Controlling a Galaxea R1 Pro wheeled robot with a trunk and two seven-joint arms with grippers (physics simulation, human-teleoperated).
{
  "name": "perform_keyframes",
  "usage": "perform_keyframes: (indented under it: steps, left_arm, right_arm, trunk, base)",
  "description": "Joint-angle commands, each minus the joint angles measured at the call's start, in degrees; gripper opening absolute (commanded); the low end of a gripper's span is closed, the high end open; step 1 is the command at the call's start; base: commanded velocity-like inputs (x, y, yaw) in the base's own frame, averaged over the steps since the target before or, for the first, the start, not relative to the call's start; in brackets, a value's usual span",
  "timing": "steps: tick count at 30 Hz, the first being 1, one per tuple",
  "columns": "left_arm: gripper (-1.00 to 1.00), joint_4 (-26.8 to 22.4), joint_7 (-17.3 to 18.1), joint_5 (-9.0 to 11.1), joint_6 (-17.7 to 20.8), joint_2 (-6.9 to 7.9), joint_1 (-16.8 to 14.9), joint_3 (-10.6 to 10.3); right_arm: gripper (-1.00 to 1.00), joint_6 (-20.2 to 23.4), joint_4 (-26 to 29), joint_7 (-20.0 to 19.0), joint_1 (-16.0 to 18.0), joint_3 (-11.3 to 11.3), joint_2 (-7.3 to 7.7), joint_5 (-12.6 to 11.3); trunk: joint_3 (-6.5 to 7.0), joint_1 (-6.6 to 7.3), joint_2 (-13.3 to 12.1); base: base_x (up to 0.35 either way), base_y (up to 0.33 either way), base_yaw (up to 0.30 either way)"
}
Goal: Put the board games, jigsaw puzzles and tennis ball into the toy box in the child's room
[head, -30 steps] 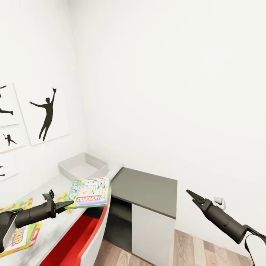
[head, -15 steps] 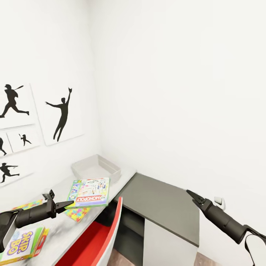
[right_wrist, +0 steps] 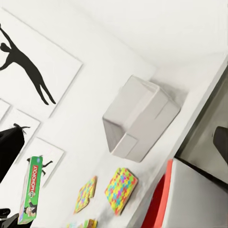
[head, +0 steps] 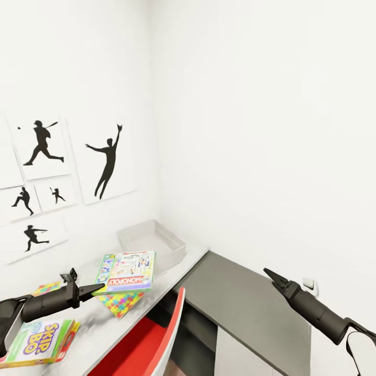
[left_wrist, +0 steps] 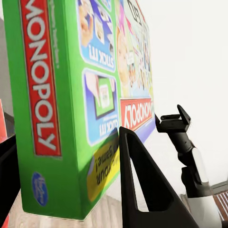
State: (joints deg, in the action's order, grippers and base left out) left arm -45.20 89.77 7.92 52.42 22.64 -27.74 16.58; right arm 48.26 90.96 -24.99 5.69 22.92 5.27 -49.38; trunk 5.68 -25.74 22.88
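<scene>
My left gripper (head: 98, 288) is shut on a green and blue Monopoly board game (head: 125, 271), held flat above the table (head: 91, 324); the left wrist view has the box (left_wrist: 71, 95) between the fingers. The grey toy box (head: 155, 244) stands at the table's far end by the corner, and looks empty (right_wrist: 137, 118). One jigsaw puzzle (head: 121, 303) lies under the held box and a second (head: 47, 288) further left. A Skip-Bo board game (head: 39, 342) lies on the near table. My right gripper (head: 268, 272) hangs open over the dark cabinet. The tennis ball and bed are out of view.
A red chair (head: 151, 339) is tucked against the table's front edge. A lower dark-grey cabinet (head: 250, 308) adjoins the table on the right. White walls meet in a corner behind the toy box, with silhouette pictures (head: 107, 162) on the left wall.
The whole view has swung to the left, so table, toy box and cabinet sit further right in the picture and more wall pictures show. Both arms keep their pose, and the Monopoly box stays gripped.
</scene>
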Motion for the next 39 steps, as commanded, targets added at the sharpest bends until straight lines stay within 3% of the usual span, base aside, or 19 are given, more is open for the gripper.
perform_keyframes:
  steps: [1,24,39]
  left_arm:
    - [-1.0,0.03,0.23,-0.01,0.58,-0.02,-0.03,0.01]
    - [-1.0,0.03,0.23,-0.01,0.58,-0.05,-0.03,-0.05]
    - [-1.0,0.03,0.23,-0.01,0.58,-0.22,-0.03,-0.05]
  right_arm:
    - [1.0,0.33,0.01,-0.23,0.02,0.11,0.0,0.07]
    - [1.0,0.34,0.01,-0.23,0.02,0.11,0.01,0.07]
    - [1.0,0.34,0.01,-0.35,0.02,0.11,0.0,0.08]
  trunk:
    - [-0.01,-0.04,0.04]
    - [0.41,-0.04,0.04]
    - [0.42,-0.04,0.04]
  base:
    - [0.172,-0.018,0.282]
    - [0.103,-0.003,0.277]
    - [0.12,-0.064,0.05]
